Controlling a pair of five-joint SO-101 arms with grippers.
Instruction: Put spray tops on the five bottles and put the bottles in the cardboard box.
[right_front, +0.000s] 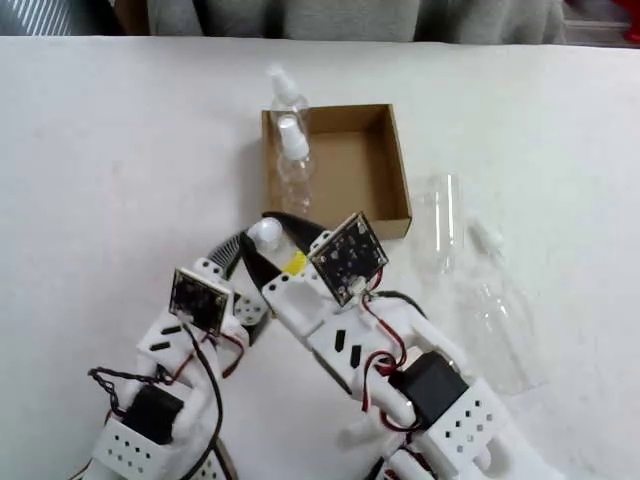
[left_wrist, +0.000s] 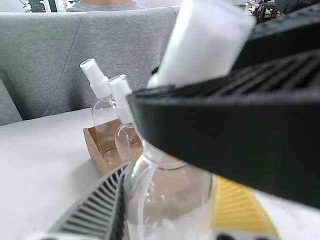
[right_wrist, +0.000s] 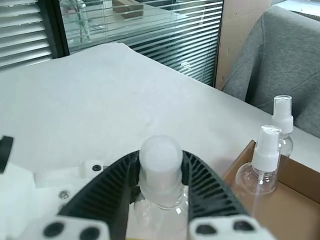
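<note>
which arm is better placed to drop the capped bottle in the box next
Right, probably: the right gripper clasps the bottle's spray top, and the box lies open just ahead. The left arm sits farther back from the box.

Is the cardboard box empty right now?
No, a clear spray bottle stands upright inside the cardboard box.

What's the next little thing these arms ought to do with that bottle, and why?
Probably the right tool should press and twist the spray top down onto the bottle. It is shut around the top, which in the left wrist view looks tilted over the neck, not seated; the cardboard box comes after.
</note>
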